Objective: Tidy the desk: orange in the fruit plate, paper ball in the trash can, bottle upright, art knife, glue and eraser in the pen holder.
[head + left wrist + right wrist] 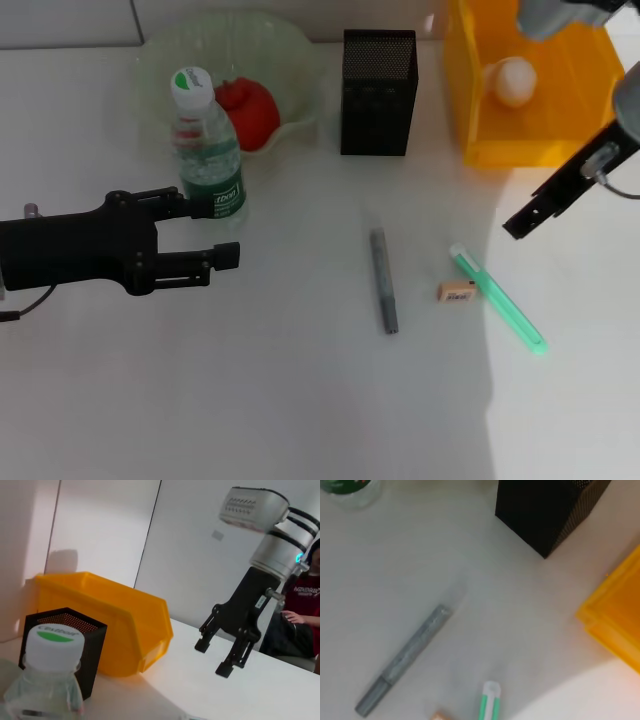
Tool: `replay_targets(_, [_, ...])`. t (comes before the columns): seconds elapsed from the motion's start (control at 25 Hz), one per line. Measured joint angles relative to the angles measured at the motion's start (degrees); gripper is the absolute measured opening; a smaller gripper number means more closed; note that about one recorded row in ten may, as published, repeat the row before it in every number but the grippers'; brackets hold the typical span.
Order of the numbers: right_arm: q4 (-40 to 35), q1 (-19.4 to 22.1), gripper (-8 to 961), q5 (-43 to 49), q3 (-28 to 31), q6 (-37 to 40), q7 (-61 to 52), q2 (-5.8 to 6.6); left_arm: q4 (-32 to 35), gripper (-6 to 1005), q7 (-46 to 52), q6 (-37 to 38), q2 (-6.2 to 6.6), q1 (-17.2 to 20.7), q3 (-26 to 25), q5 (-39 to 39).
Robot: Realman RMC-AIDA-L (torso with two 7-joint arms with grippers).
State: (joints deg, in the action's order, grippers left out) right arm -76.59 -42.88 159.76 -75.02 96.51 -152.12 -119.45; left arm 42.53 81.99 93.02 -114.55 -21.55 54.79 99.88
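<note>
The black mesh metal pen holder (379, 92) stands upright at the far middle of the white tabletop (300, 400) and serves as the landmark here. To its left sits the pale green scalloped glass fruit plate (300, 60) with the reddish-orange fruit (248, 110) already in it, and just in front of that plate the clear plastic water bottle with a white cap and green label (208, 145) stands upright. To the holder's right the yellow plastic bin (530, 150) holds the white crumpled paper ball (512, 80). In front of the holder, well apart from it, lie the three things left to stow: the slim grey glue tube, the small tan eraser (456, 292) and the green art knife with a white end (500, 300). The left gripper (210, 232) hangs beside the bottle with its jaws spread wide and nothing between them; the right gripper (530, 215) hovers in front of the bin, above the knife's far end, and the left wrist view shows its jaws parted and empty. The knife looks stiff, light and smooth, likely to roll or slip, so a grip across its mid-length seems safest. The glue tube is likewise light and slick. The eraser is soft and grippy but small and low.
</note>
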Motion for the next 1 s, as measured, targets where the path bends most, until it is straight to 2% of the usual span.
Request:
replay_targets(0.04, [0.0,0.0,828,0.0,0.0,0.0,0.0,0.0,0.0,782,0.0,0.0,0.0,0.0,0.0,0.0])
replay_targets(0.08, [3.7,-0.1,827,-1.9,-1.0,-3.8,-0.8,-0.01,0.0,781,0.1,-0.3,-0.16,-0.1,0.0,0.4])
replay_targets(0.2, [7.5,0.0,827,-5.3,-2.9,-7.8,-2.0,-0.11,0.0,781,0.2,-1.1,-0.74,-0.3,-0.2,2.1])
replay_targets(0.36, [9.9,0.1,827,-6.9,-5.1,-10.2,-2.7,-0.15,0.0,781,0.4,-2.0,-1.1,-0.5,-0.1,2.7])
replay_targets(0.4, [11.4,-0.1,827,-7.0,-7.6,-11.9,-3.8,-0.16,0.0,781,0.4,-2.5,-1.27,-0.5,-0.1,2.8])
replay_targets(0.6, [14.1,-0.1,826,-7.1,-12.6,-16.2,-6.0,-0.2,0.0,781,0.0,-3.4,-1.7,-0.5,0.2,2.8])
replay_targets(0.72, [14.8,0.0,826,-7.3,-13.2,-17.7,-6.4,-0.2,-0.1,781,-0.1,-3.6,-1.83,-0.5,0.2,2.8])
replay_targets(0.88, [16.5,0.0,632,-7.6,-13.4,-20.0,-6.5,-0.23,-0.1,781,-0.1,-3.8,-2.0,-0.5,0.2,2.9])
replay_targets(1.0, [17.3,-0.1,527,-7.6,-13.5,-20.8,-6.6,-0.25,-0.2,781,-0.1,-3.9,-2.01,-0.5,0.2,2.9])
